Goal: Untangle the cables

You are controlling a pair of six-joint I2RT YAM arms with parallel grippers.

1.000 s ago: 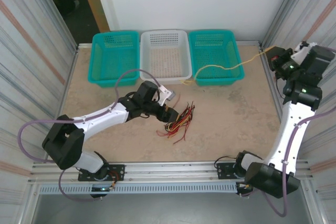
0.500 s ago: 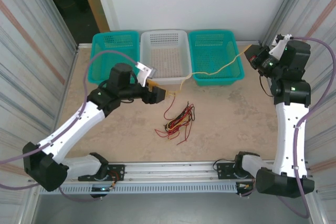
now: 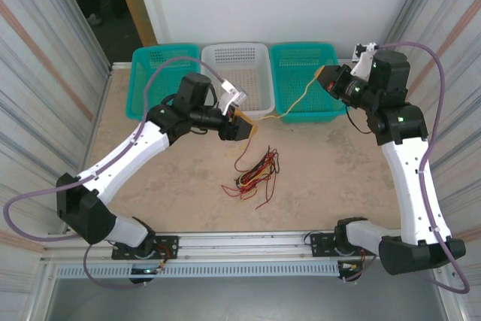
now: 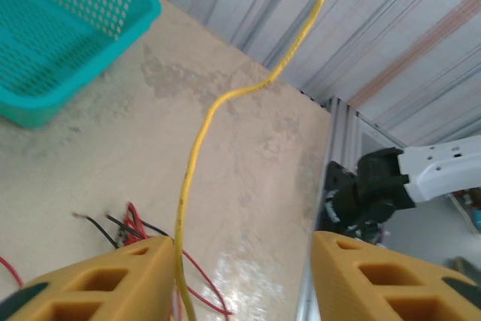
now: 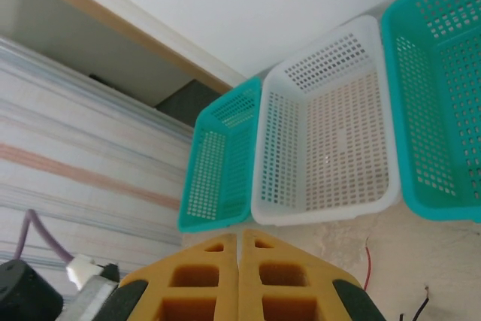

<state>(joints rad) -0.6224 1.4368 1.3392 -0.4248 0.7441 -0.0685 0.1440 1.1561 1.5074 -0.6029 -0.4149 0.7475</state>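
Yellow cable [image 4: 197, 137]: thin, smooth and wavy, hanging in the air clear of the tabletop [image 3: 338, 178].
Its line: long axis slants from the left claw [image 3: 242, 127] up and across to the right claw [image 3: 323, 80], passing the front rim of the right teal basket [image 3: 308, 73].
Cable bundle [image 3: 255, 174]: red, yellow and black wires in a loose knot mid-tabletop, stretched diagonally, near-left to far-right.
Left claw: blocky yellow fingers [image 4: 113, 276] apart, and look, the yellow cable runs right along one inner face.
Right claw: fingers pressed together, clamped on the yellow cable's far end.
Left arm: white, reaching in from the left, wrist turned right.
Right arm: standing tall, wrist bent leftward.
Baskets: perforated plastic, with a white basket [image 3: 235, 73] between the two teal ones.
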